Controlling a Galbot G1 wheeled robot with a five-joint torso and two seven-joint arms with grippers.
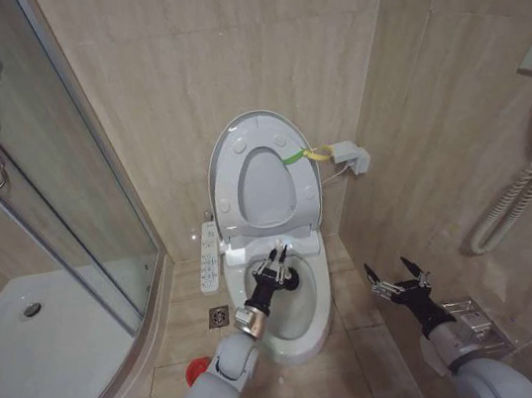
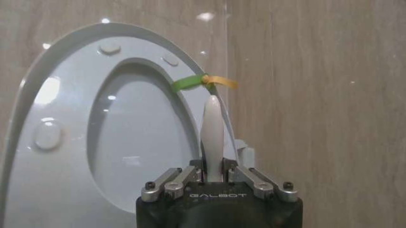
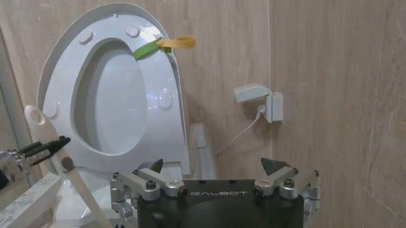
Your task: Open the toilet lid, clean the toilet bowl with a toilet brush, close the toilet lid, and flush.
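Left pincer over the bowl, brush handle in its grip!

The left gripper (image 1: 277,260) pinches the toilet brush (image 2: 211,137) by its white handle, poised above the toilet bowl (image 1: 315,324), with the toilet lid (image 1: 225,170) standing upright just behind it against the wall. Off to that pincer's right, well apart, the right gripper (image 1: 394,274) hangs beside the bowl, fingers spread and holding nothing.
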